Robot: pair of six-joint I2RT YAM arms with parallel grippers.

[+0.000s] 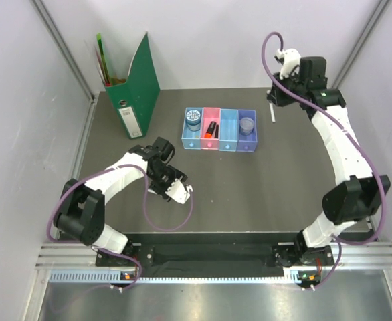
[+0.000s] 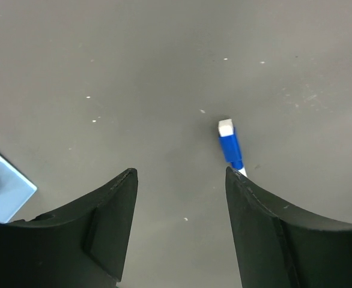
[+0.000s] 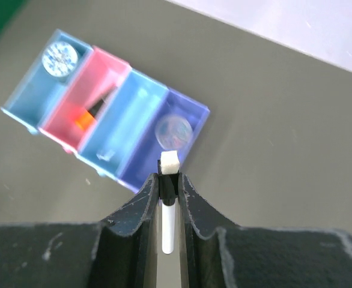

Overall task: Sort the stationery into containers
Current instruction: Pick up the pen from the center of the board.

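Roughly half done, by my read. Lower left of the top view: left gripper [image 2: 181, 173] has its fingers apart and empty, low over the table [image 1: 283, 180]. The blue-capped pen [image 2: 229, 146] lies unsorted just beside one finger. Centre: blue tray [image 1: 188, 139] holds a round tub, pink tray [image 1: 211, 144] the highlighter [image 1: 211, 129], light blue tray [image 1: 229, 130] looks empty, purple tray [image 1: 247, 142] a second tub [image 1: 247, 124]. Upper right: right gripper [image 3: 169, 179] is clamped on a slim white stick [image 3: 169, 231], near the table's far edge. You've got open table between it and the trays.
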